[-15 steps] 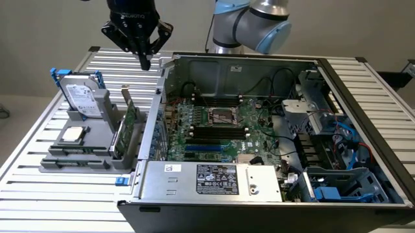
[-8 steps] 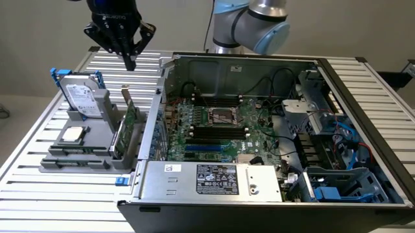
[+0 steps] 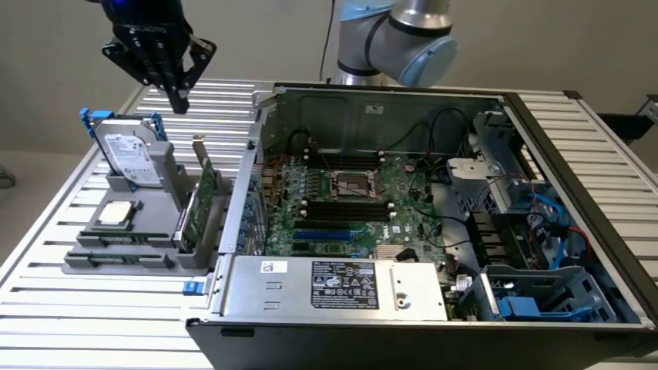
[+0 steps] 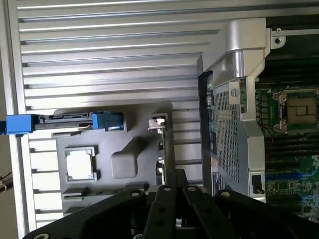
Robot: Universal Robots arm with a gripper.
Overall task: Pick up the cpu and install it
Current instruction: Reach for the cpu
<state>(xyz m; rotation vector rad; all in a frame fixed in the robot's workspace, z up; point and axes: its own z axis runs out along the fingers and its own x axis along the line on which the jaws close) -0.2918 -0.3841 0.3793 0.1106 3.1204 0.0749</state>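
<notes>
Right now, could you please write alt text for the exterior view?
A gripper, shut and empty, hangs above a grey tray holding the cpu, a hard drive and circuit cards, beside an open computer case with its motherboard exposed.

Silvery metal cpu [image 3: 116, 213], matt plastic tray [image 3: 147, 225], ribbed metal table [image 3: 82, 308]
</notes>
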